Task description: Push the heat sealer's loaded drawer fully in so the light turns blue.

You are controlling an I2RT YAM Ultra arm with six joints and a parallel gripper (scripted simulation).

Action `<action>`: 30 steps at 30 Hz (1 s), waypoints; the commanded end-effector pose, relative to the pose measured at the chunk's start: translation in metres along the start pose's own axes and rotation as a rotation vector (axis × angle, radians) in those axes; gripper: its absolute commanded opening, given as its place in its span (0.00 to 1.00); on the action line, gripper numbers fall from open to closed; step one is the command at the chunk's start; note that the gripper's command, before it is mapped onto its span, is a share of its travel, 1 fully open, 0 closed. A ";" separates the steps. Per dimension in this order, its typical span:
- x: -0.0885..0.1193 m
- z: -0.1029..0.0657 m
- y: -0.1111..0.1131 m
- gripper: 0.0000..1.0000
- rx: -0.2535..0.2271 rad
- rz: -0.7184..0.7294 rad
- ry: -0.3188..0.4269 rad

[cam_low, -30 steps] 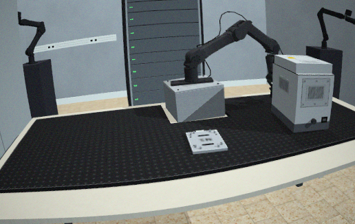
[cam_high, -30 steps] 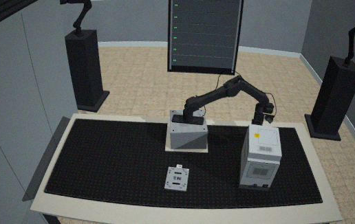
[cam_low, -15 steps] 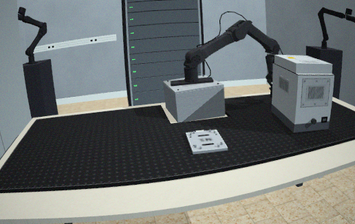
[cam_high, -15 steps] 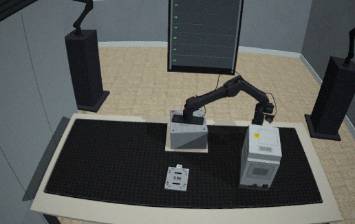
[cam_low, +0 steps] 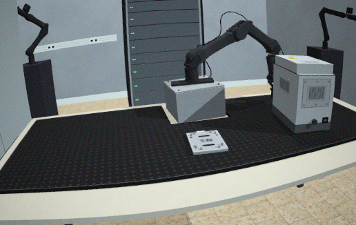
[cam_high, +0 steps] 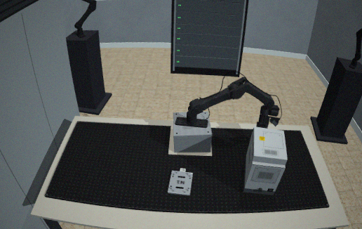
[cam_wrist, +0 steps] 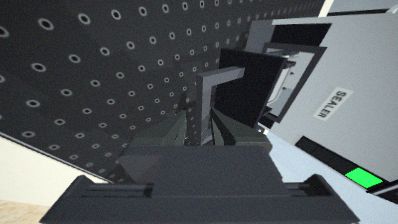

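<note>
The heat sealer (cam_high: 266, 159) is a light grey box standing on the right of the black mat; it also shows in the exterior view (cam_low: 303, 93). In the wrist view its face is marked SEALER (cam_wrist: 325, 105) and its light (cam_wrist: 363, 177) is green. The drawer's dark front panel (cam_wrist: 247, 87) stands out from the body, with a grey handle (cam_wrist: 212, 92) on it. My gripper (cam_wrist: 199, 111) is partly open and holds nothing; its fingers sit at the handle. It is low behind the sealer in the top and exterior views (cam_high: 264, 121) (cam_low: 270, 74). The plate, sheet and frame are mostly hidden.
The arm's grey base block (cam_high: 192, 138) stands at mid-table. A small grey fixture plate (cam_high: 180, 182) lies on the mat in front of it. The table's back edge is close behind the gripper. Two dark pedestals and a rack stand off the table.
</note>
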State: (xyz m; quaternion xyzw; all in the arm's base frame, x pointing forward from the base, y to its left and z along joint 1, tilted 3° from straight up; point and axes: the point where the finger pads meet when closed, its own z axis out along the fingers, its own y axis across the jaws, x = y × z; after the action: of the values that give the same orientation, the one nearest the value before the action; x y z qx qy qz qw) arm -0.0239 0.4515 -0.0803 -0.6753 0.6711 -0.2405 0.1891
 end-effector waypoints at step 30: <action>-0.009 -0.014 -0.010 0.13 -0.010 0.033 -0.045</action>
State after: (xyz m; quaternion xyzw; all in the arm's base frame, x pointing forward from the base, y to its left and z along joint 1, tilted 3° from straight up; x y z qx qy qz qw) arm -0.0216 0.4524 -0.0789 -0.6741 0.6698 -0.2431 0.1944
